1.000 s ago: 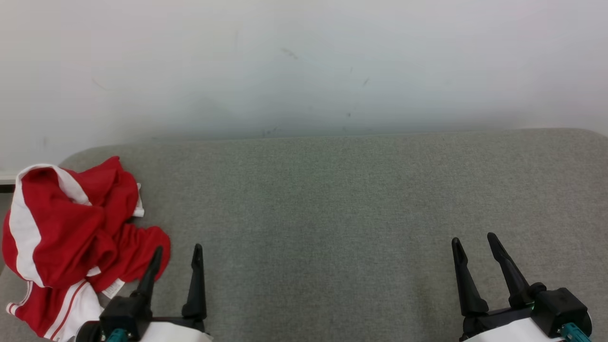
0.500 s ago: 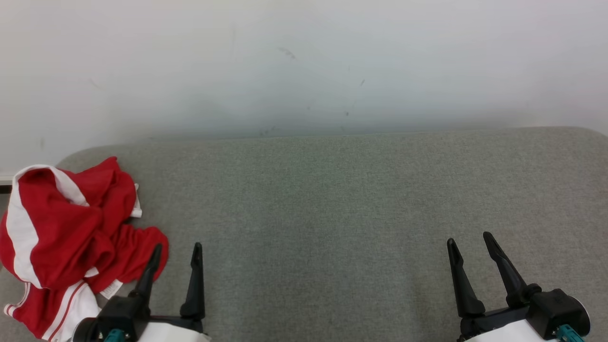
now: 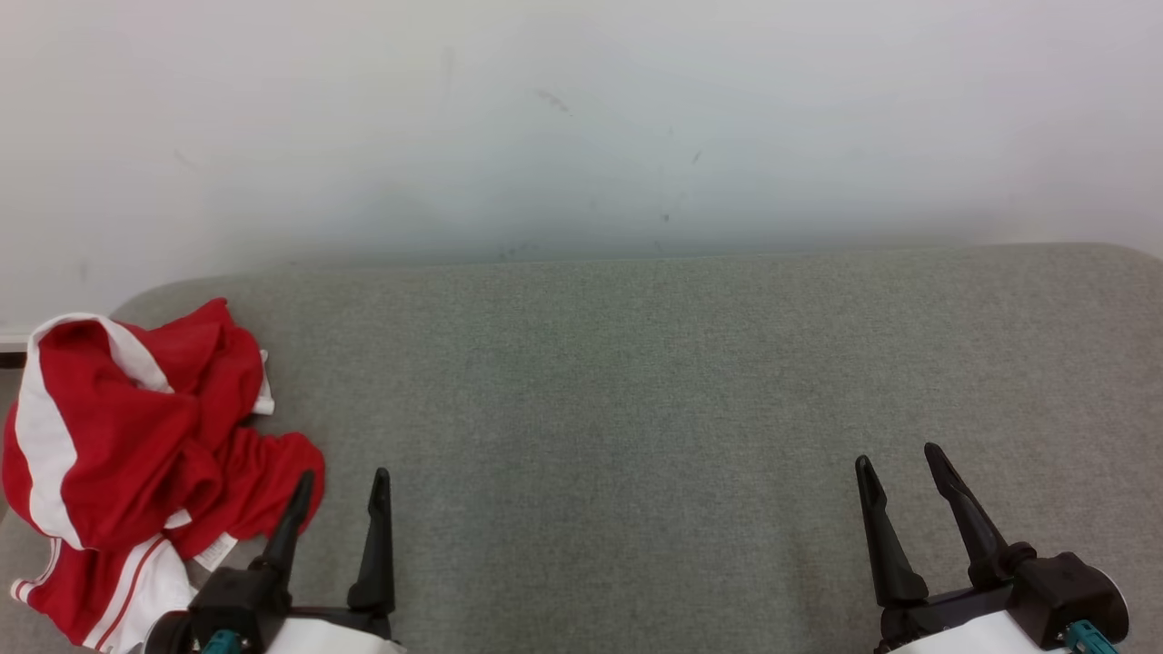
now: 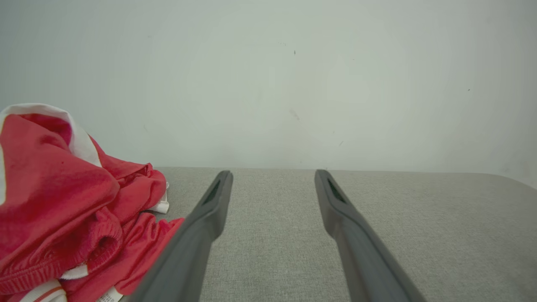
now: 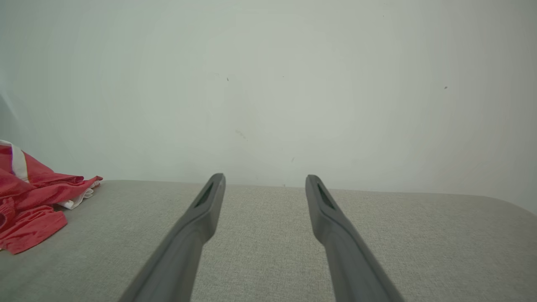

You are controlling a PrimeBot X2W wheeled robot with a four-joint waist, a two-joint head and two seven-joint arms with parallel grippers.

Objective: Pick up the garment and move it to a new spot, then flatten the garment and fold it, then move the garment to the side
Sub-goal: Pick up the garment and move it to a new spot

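A crumpled red garment [image 3: 136,445] with white stripes lies bunched at the left end of the grey cushioned surface [image 3: 636,381]. It also shows in the left wrist view as a red heap [image 4: 63,209] and far left in the right wrist view [image 5: 29,201]. My left gripper [image 3: 342,481] stands open at the lower left, its left finger just beside the garment's right edge, nothing between the fingers [image 4: 209,209]. My right gripper [image 3: 901,459] stands open at the lower right, far from the cloth, fingers [image 5: 327,209] empty.
A pale wall [image 3: 581,127] rises straight behind the surface. The surface's rounded corners show at the far left [image 3: 154,295] and far right [image 3: 1118,254]. Wide bare grey fabric stretches between the two grippers.
The whole picture is almost unchanged. Both grippers stay open and the garment lies as before.
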